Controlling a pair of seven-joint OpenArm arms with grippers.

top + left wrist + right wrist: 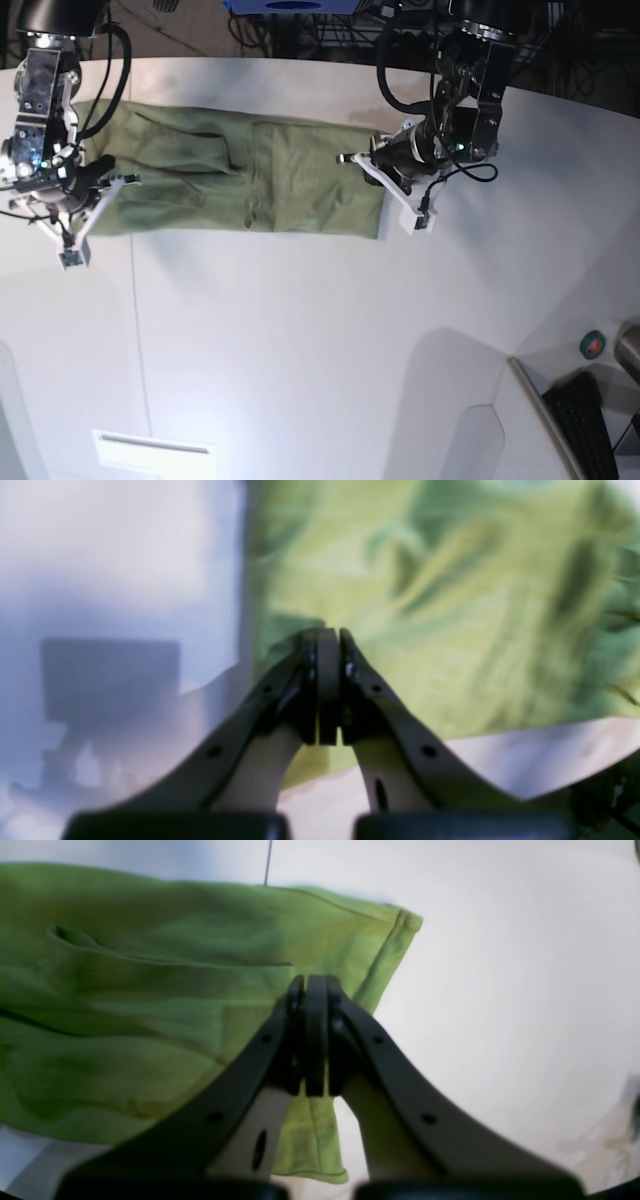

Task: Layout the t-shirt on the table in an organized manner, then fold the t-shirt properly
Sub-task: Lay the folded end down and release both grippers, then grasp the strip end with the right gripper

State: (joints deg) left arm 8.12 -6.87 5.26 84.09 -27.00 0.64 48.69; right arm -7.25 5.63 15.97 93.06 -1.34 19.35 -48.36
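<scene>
The green t-shirt [250, 175] lies as a long folded band across the far part of the white table [320, 330]. At the band's right end my left gripper [385, 190] is shut on the cloth. In the left wrist view its tips [327, 630] meet over the blurred shirt [450, 605], close to the edge. At the band's left end my right gripper [95, 210] is also shut. The right wrist view shows its tips [315, 977] pinching the t-shirt [150, 1015] near a hemmed corner, with a strip of cloth hanging below the jaws.
A thin dark seam [135, 330] runs down the table on the left. At the right edge sit a round green-and-red object [593, 345], a metal cylinder [630, 350] and a keyboard [590, 420]. A white panel [150, 450] lies at the near edge.
</scene>
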